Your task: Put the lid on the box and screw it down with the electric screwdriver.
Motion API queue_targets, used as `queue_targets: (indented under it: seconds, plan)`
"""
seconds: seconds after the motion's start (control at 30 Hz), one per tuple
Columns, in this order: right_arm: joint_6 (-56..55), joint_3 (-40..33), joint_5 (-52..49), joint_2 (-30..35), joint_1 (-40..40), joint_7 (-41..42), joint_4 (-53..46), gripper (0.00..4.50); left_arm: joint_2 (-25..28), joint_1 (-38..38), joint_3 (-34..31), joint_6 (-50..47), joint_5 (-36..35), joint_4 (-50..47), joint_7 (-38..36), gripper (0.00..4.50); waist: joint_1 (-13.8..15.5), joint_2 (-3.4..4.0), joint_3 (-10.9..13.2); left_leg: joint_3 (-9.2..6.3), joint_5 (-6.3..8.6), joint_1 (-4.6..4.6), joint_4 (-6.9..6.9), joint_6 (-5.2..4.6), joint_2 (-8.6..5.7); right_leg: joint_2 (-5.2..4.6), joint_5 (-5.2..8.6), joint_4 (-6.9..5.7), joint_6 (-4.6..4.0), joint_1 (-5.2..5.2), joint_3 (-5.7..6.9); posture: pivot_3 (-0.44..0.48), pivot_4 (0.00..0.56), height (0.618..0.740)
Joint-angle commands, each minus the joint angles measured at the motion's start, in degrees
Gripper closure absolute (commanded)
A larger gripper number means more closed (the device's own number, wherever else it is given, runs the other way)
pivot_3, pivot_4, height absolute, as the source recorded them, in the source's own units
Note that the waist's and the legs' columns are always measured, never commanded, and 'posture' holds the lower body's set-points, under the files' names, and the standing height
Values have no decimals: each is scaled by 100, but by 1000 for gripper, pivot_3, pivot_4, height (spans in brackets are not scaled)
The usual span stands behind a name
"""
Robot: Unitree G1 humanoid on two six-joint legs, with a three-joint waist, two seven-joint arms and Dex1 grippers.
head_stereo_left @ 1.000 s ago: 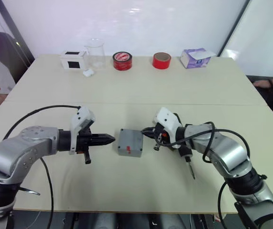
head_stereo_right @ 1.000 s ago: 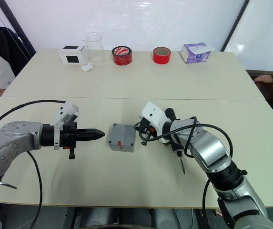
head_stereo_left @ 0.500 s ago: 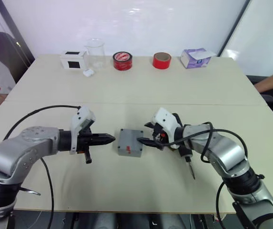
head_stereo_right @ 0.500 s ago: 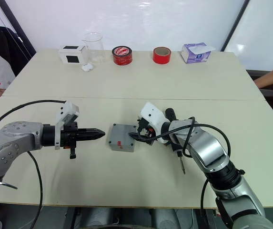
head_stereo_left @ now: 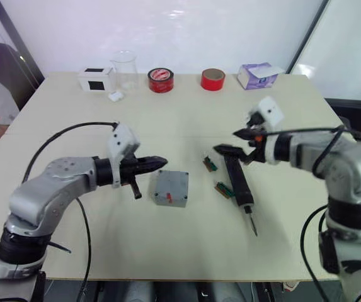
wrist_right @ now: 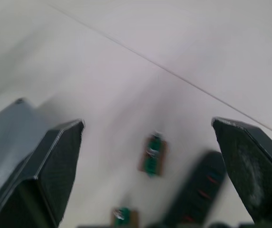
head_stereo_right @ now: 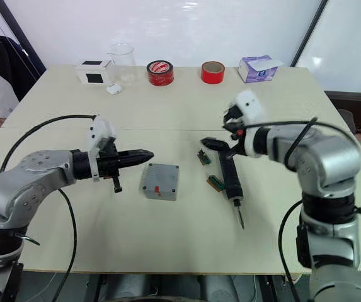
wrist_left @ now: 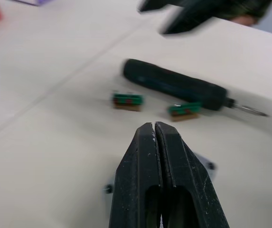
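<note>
The lid (head_stereo_left: pixel 171 187) sits on the box, gray face up with its small red mark showing, near the middle of the table (head_stereo_left: pixel 167 251); we cannot see the box body separately, so we judge the closing step done and the screwing step next. The electric screwdriver (head_stereo_left: pixel 237 184) lies flat on the table just right of the lid, untouched. Its long axis runs from the far side toward the robot, slightly slanted, with the thin metal bit (head_stereo_left: pixel 252 224) at the near end pointing toward the robot and the blunt black end away. Two small green parts (head_stereo_left: pixel 210 164) lie between lid and screwdriver (we can't tell what they are, maybe terminal blocks).

Our left gripper (head_stereo_left: pixel 158 162) has its fingers pressed together, holding nothing, hovering just left of and a bit behind the lid, pointing right. Our right gripper (head_stereo_left: pixel 230 142) is raised above the far end of the screwdriver with fingers spread wide, empty; the right wrist view looks down between them at the screwdriver body and a green part.

Next move, as we read it: the right gripper needs to come down and close across the black barrel, probably toward the blunt half so the bit stays free, then swing the tool upright over a corner hole. The left gripper likely has to steady the lid. Risk: the round barrel may roll when nudged.
</note>
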State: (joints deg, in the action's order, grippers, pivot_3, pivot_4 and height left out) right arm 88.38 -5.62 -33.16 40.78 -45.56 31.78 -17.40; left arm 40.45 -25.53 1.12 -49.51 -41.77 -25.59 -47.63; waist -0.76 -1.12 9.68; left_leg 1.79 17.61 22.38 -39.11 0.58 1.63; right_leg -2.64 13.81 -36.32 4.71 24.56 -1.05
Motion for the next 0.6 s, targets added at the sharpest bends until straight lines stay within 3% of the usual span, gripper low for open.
queue_targets:
  seconds: [0.03, 0.3, 0.6]
  plan:
    - [412, 606, -986, 795, -193, -224, 1089, 80, -61, -287, -224, -229, -678, -54, -338, 4500, 18, -3, -1, -2, 0, 0, 1, 0, 0, -1, 4, 3, -7, -2, 2, 0, 150, 740]
    - [412, 1649, -2491, 1493, -447, -664, 1729, 80, -50, -76, -80, -155, -573, -390, -214, 4500, -26, 1, 1, 10, 4, 2, 2, -8, -3, 4, -6, 10, 11, 2, -16, 0, 150, 740]
    - [412, 2284, -3073, 1588, -668, -1236, 1964, 80, -149, 383, -208, -142, -614, -684, 165, 4500, 10, 1, 1, 10, 5, 4, 0, -8, -2, 4, -5, 12, 11, 3, -16, 0, 150, 740]
